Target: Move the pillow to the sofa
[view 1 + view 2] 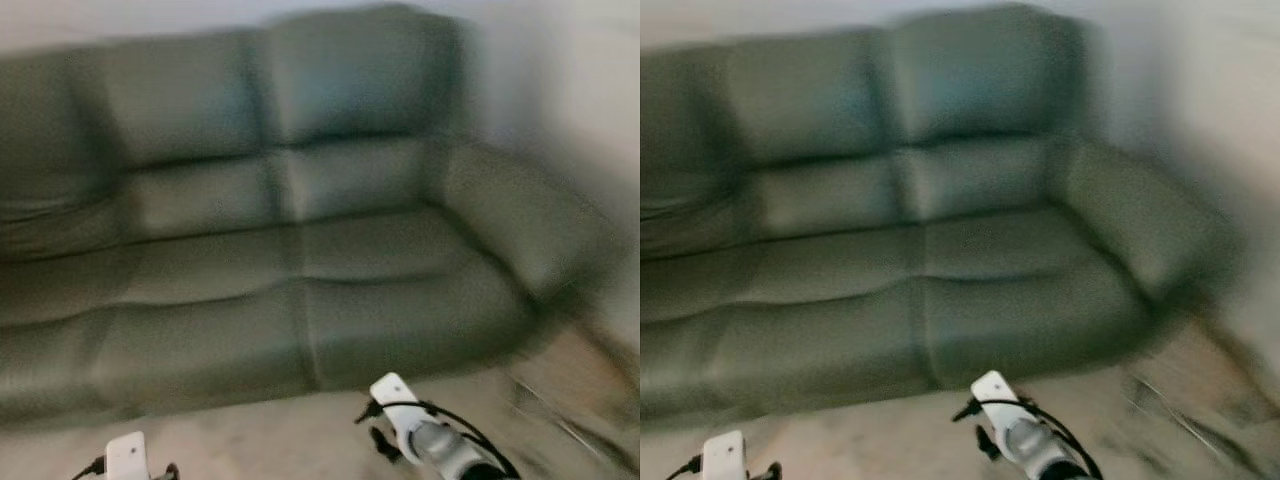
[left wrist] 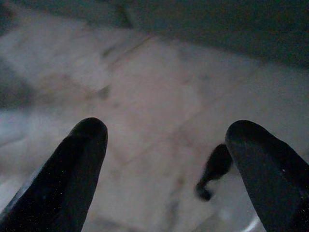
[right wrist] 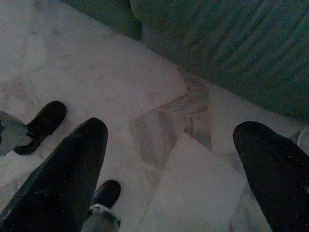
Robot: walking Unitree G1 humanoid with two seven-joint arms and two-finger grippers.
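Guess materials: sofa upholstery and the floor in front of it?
Sofa: grey-green, smooth with a soft sheen and puffy seamed cushions, probably leather or faux leather; blur leaves it open. Floor: pale, veined slabs with visible joints, likely polished marble or marble-look tile.

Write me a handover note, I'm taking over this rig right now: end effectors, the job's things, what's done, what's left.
Left end effector: open, holding nothing, hanging low over the pale floor.
Right end effector: open, holding nothing, also low over the floor near the sofa's base.
Sofa: green, directly ahead; head views are blurred.
Pillow: I can't spot it, on the seats or elsewhere.
Done: nothing that can be confirmed.
Left: find the pillow, pick it up, put it on the sofa.
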